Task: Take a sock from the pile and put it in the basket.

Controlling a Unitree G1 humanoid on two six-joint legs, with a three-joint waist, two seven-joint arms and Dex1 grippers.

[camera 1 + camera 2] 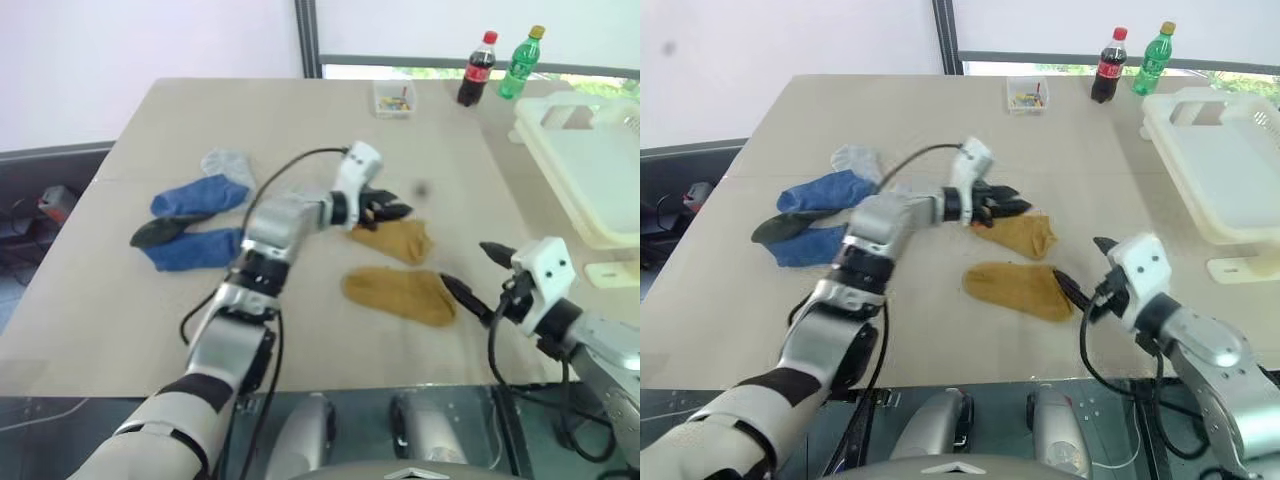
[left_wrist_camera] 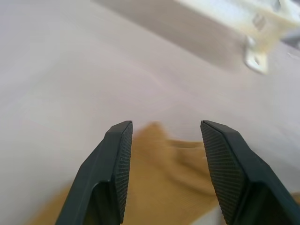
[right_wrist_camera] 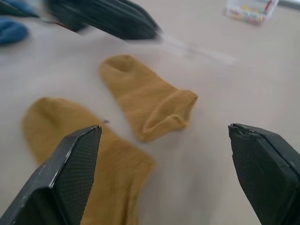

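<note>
Now left end effector [image 1: 395,211] fingers apart, empty, over upper mustard sock [image 1: 393,241] on desk [image 1: 300,130]; right end effector [image 1: 478,270] wide open, empty, beside lower mustard sock [image 1: 400,294]; basket [image 1: 590,170] well apart

Bare table [image 1: 300,330] lies between the socks [image 1: 400,292] and the basket [image 1: 585,175]; bottles [image 1: 478,68] stand far back.

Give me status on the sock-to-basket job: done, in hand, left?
Done: nothing; the basket looks empty. In hand: nothing gripped. The left tool is open over the farther mustard sock; the right tool is open beside the nearer mustard sock. Left: grasp one, carry it over, drop it in. The blue socks lie untouched.
</note>
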